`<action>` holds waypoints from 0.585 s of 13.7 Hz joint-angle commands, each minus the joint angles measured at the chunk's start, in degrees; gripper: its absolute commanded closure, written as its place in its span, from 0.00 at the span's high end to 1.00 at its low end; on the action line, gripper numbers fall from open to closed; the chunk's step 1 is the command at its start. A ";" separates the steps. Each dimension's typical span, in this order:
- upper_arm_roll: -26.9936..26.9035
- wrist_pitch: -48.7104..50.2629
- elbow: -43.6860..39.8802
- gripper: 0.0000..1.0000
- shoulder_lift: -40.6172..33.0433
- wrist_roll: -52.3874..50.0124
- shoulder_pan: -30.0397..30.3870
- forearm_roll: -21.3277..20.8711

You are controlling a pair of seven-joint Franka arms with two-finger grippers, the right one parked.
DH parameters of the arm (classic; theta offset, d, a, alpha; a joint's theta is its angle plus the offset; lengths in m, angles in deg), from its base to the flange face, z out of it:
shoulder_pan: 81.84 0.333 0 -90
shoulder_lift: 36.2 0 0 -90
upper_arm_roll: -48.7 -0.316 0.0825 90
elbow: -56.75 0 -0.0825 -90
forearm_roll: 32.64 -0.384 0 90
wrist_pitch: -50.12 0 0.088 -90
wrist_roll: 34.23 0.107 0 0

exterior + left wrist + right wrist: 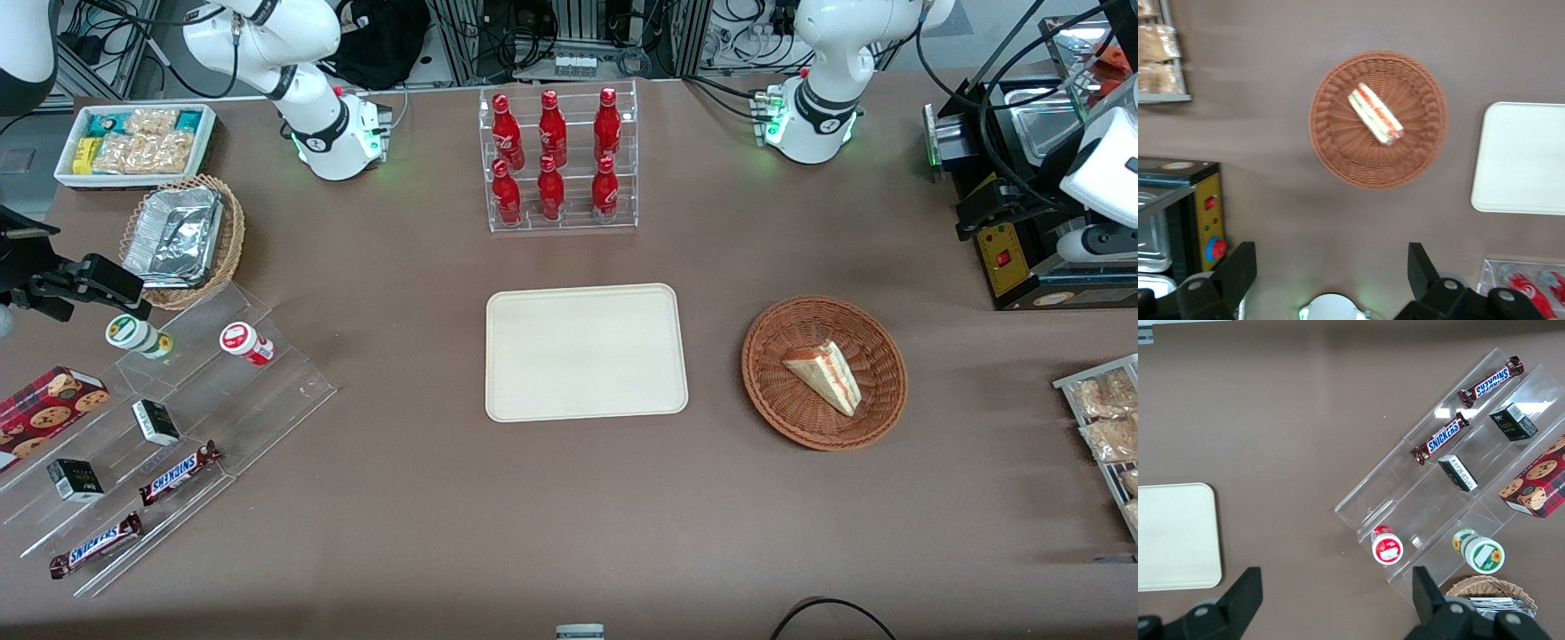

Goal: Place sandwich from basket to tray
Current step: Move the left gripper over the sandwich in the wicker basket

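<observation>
Sandwich (pixel 824 376) triangular, red-green layers, in basket (pixel 775 400); claw (pixel 1331 273) spread above.

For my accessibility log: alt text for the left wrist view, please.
A sandwich lies in a round wicker basket on a brown table, seen from above by the open gripper hovering clear of it. The cream tray sits beside the basket, nothing on its visible part.
</observation>
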 commanded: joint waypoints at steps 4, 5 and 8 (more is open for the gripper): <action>0.35 -0.06 0.74 1.00 -0.34 0.90 0.48 -1.61; 0.35 -0.49 0.74 1.00 1.05 0.64 0.48 -1.89; 0.44 -7.41 5.28 1.00 4.32 0.37 0.48 -2.07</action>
